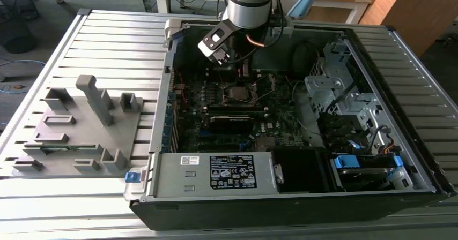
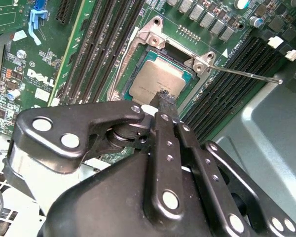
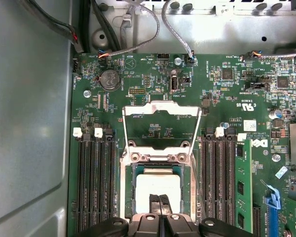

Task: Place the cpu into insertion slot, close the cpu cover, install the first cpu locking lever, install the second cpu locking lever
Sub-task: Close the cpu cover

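— While your gripper [image 3: 158, 198] is hanging over the board [image 3: 227, 98], where is the cpu [image 3: 158, 181] lying?
— It is lying flat in the slot [image 3: 129, 195], just above the exterior view's centre. The cover [image 3: 160, 107] is lying swung open, off the slot.
— And the fingers [image 2: 163, 131]?
— I am pressing them together, pinching nothing. In both wrist views my tips are sitting at the cpu's edge; touching or not, I cannot tell.
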Robot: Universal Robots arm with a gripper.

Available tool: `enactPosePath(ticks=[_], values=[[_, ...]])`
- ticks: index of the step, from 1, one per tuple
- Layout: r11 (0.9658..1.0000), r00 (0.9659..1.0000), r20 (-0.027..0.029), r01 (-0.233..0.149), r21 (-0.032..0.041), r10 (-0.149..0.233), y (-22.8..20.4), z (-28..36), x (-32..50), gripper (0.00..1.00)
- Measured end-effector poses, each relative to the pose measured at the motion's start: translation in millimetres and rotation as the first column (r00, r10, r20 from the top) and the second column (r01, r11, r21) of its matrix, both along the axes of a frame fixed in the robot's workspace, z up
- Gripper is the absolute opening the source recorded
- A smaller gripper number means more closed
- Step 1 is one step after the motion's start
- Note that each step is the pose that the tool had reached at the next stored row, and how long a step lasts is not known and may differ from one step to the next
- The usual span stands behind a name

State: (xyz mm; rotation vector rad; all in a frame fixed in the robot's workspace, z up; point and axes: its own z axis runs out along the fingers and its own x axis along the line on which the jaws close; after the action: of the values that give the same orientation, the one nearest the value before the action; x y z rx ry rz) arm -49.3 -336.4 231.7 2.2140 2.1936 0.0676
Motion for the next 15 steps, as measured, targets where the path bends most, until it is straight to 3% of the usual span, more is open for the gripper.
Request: enactPosePath(ticks=[15], values=[[1.0,1.0,0.0003,0.0,0.0007,0.0,0.0,4.1,0.0,0.11]])
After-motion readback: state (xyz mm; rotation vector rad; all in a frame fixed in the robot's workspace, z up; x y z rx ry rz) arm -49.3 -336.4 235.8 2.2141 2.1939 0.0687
